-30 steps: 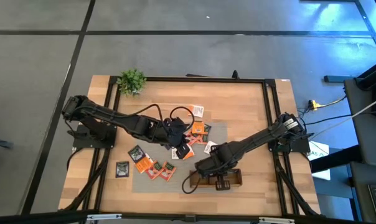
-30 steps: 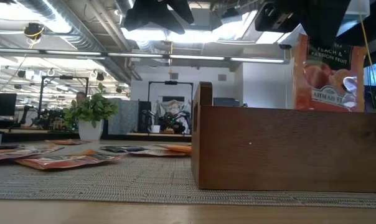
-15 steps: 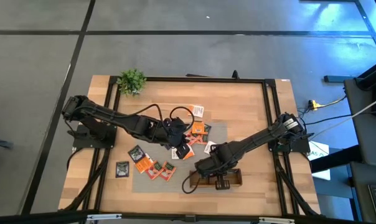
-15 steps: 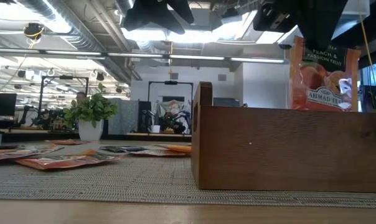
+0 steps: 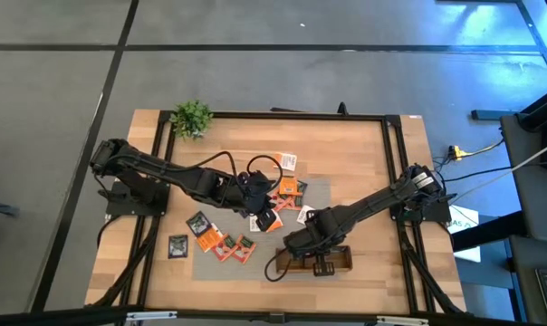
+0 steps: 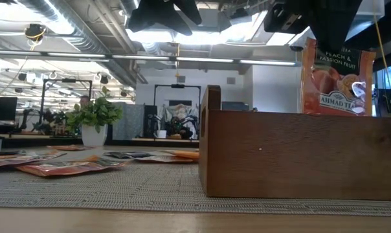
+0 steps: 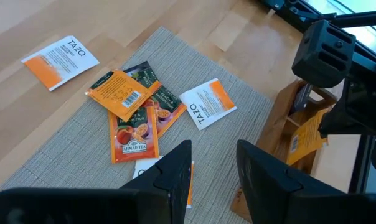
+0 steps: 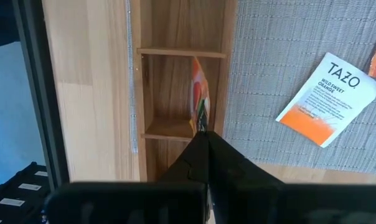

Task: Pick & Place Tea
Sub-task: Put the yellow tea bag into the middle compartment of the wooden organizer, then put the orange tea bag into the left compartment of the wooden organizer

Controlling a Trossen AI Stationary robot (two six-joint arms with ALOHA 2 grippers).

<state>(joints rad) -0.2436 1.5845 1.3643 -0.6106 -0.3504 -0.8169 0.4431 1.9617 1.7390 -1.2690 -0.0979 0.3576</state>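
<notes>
R claw [image 8: 199,127]: pinched tight on top edge of an orange sachet [image 8: 199,93], hanging upright over the middle slot of the wooden tray [image 8: 138,93].
L claw [image 7: 214,168]: fingers parted, nothing in them, hovers above loose sachets [image 7: 133,115] on the grey mat [image 7: 70,149].
Tea: one in my R grip; a dark one stands in the tray; rest lie flat on mat, a white/orange one [image 7: 60,59] and a dark one on bare wood.
Handling: I'd judge it v. light, thin, floppy, slick foil. Edge pinch works; flat ones need a corner or overhanging edge.
Risk: may lean or catch on a divider when dropped in.
</notes>
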